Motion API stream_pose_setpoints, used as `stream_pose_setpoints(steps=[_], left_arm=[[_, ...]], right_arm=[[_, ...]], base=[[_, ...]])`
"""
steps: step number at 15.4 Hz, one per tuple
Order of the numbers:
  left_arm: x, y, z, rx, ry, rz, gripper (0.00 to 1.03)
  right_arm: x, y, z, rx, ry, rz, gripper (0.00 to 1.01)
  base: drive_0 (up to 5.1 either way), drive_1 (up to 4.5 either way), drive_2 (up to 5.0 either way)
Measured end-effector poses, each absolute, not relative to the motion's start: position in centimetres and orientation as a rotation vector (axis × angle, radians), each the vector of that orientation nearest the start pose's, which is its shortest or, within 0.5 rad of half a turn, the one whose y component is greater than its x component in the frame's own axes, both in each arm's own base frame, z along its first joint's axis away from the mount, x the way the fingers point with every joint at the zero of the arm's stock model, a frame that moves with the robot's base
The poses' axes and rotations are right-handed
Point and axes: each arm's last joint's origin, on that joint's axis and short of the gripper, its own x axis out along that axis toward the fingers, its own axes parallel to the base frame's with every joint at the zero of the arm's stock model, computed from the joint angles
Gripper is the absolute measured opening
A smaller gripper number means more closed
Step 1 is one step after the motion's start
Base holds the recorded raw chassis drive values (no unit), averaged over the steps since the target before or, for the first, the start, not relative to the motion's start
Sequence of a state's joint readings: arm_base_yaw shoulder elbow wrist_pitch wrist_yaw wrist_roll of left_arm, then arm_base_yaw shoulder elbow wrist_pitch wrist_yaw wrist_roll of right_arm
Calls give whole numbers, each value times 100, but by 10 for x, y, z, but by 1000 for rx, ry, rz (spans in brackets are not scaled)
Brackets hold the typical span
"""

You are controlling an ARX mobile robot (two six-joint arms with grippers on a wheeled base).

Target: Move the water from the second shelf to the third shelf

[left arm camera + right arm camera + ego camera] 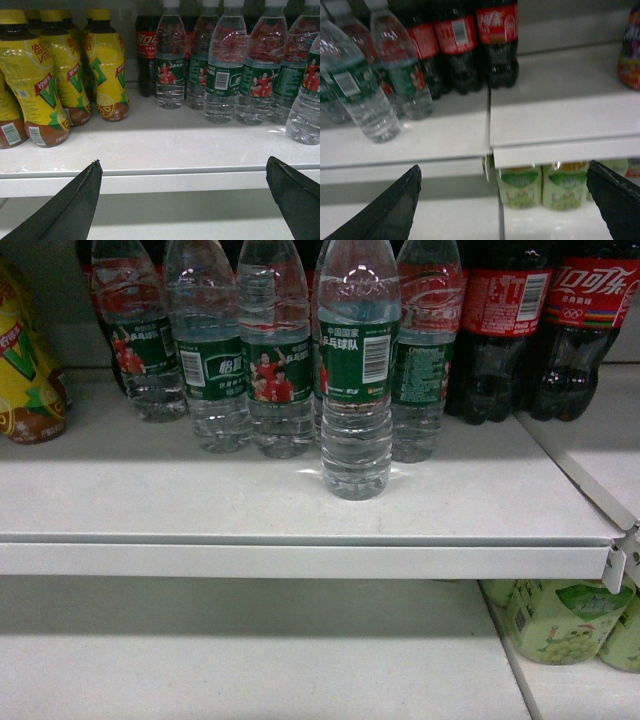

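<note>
Several clear water bottles with dark green labels stand in a row on the white upper shelf (200,502). One water bottle (355,370) stands alone in front of the row, near the shelf's front edge. It is the nearest bottle at the left of the right wrist view (357,95) and at the right edge of the left wrist view (306,100). My left gripper (184,162) is open below the shelf lip, holding nothing. My right gripper (504,166) is open too, level with the shelf edge and to the right of the water. Neither gripper shows in the head view.
Dark cola bottles (520,320) with red labels stand right of the water. Yellow drink bottles (50,75) fill the shelf's left end. Pale green containers (540,185) sit on the lower shelf (250,660) at the right. A shelf joint (487,145) runs between two boards.
</note>
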State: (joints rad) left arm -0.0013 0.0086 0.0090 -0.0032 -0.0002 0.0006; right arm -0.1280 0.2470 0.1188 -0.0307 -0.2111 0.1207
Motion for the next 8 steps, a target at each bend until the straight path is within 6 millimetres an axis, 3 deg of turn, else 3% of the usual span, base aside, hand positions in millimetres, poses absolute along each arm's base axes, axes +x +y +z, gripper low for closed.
stream_pose_setpoints(steps=[2, 5, 6, 8], left_arm=[[98, 0, 166, 1, 3, -1, 98], [98, 0, 166, 1, 3, -1, 98], [98, 0, 166, 1, 3, -1, 98], [98, 0, 166, 1, 3, -1, 98]], right_arm=[[123, -13, 218, 136, 67, 118, 98], [152, -21, 257, 125, 23, 155, 98], [157, -17, 263, 113, 25, 191, 98], [162, -4, 256, 71, 63, 275, 98]], base=[[0, 0, 0], [0, 0, 0], [0, 0, 0], [0, 0, 0]])
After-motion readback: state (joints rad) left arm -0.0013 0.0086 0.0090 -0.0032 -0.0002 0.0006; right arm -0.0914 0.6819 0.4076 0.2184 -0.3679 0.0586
